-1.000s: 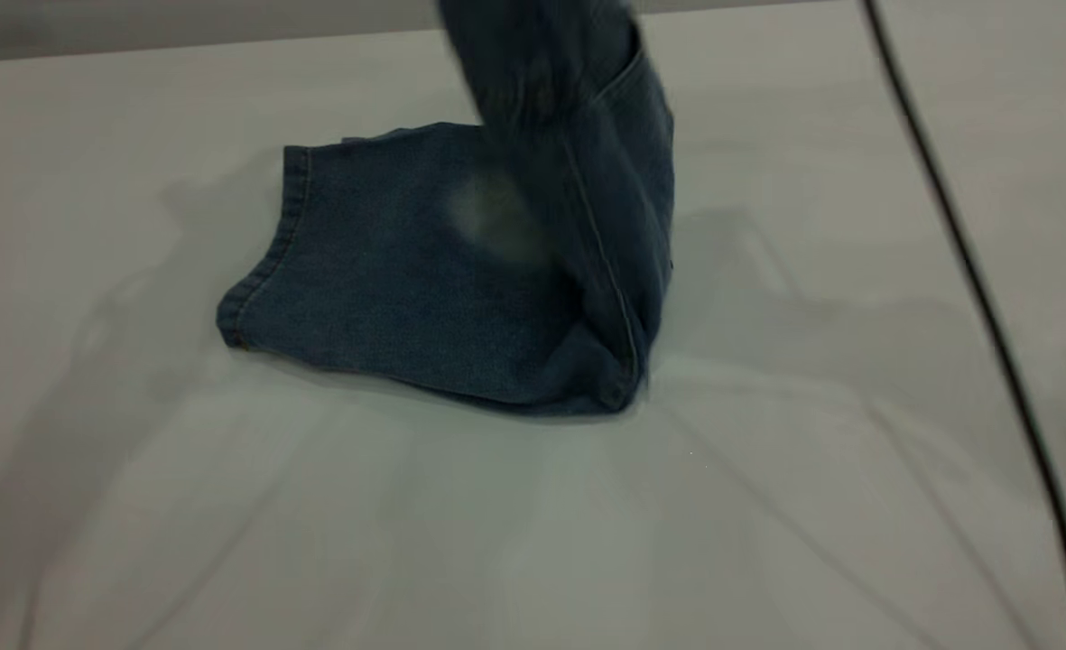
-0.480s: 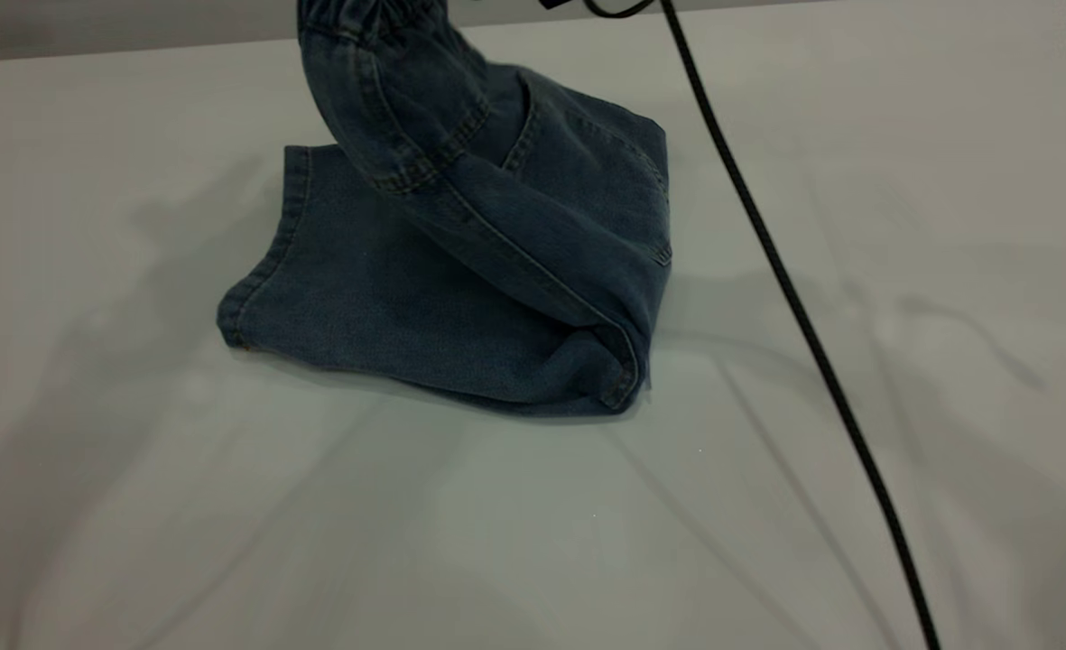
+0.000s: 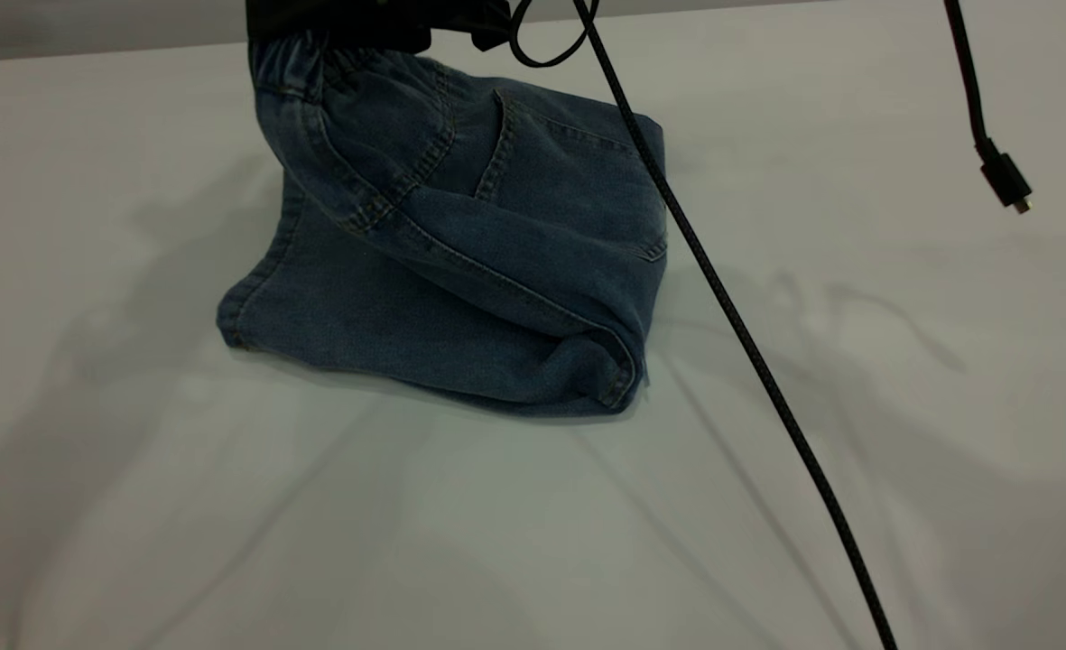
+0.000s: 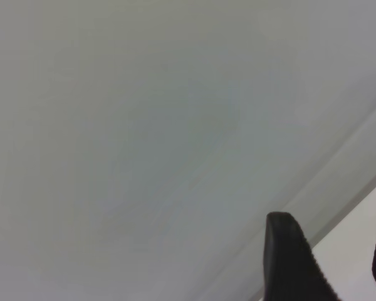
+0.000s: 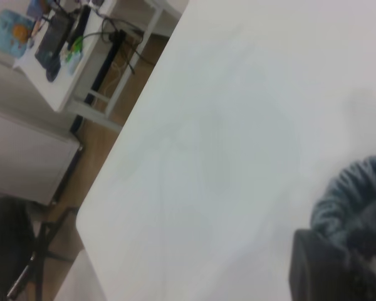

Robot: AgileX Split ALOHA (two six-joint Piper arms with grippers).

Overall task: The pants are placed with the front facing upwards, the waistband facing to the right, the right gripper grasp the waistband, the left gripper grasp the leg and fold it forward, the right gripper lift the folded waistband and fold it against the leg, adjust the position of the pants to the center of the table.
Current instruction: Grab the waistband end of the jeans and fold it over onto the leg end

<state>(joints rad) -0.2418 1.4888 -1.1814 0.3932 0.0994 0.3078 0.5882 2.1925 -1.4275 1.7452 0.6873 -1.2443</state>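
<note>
Hanging waistband (image 3: 334,63) beneath right hand (image 3: 361,23)

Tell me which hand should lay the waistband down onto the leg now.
The right hand. It is shut on the waistband, held raised over the folded pants. The left hand sees mostly a plain grey surface and a corner of bare table, with no denim near it.

a thick black braided cable (image 3: 731,316) runs diagonally across the exterior view, looping near the top. a second thin black cable (image 3: 970,86) hangs at the right, ending in a small plug (image 3: 1005,181). the right wrist view shows a wooden floor (image 5: 103,141), white shelving (image 5: 81,75) with clutter.
</note>
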